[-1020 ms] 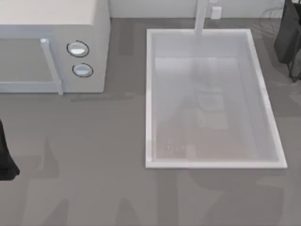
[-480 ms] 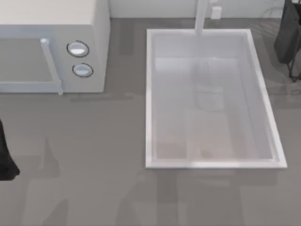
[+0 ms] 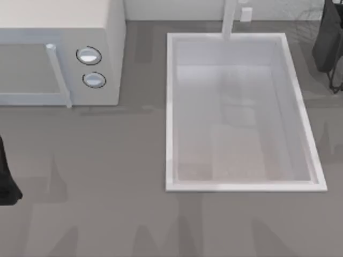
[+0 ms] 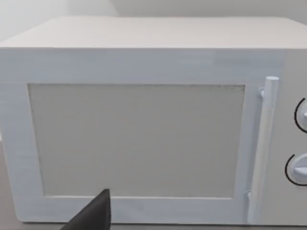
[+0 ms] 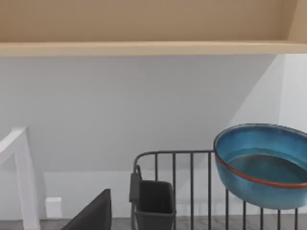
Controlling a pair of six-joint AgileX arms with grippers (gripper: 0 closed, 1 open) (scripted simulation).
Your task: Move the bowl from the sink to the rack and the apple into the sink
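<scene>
Bowl: the blue bowl (image 5: pixel 261 165) sits tilted above the dark wire rack (image 5: pixel 192 184) in the right wrist view, its lower side down among the upright wires (whether it rests on them or is held just over them I cannot tell).
Right gripper: a dark finger tip (image 5: pixel 93 213) pokes up well apart from the bowl, with the rack's small dark cup (image 5: pixel 153 203) between them; whether the fingers are spread or pressed together cannot be told.
Right arm: in the top view it is out of sight.
Sink: the white sink (image 3: pixel 170 107) lies right of centre in the top view, its basin bare, the faucet post (image 3: pixel 229 19) at its far rim.
Left arm: parked at the left edge (image 3: pixel 6 176) of the table.
Left gripper: one dark finger tip (image 4: pixel 93 215) shows before the white microwave (image 4: pixel 144 120); its spread cannot be told.
Microwave: at the table's far left in the top view, two knobs (image 3: pixel 90 56) on its front at the end nearest the sink.
</scene>
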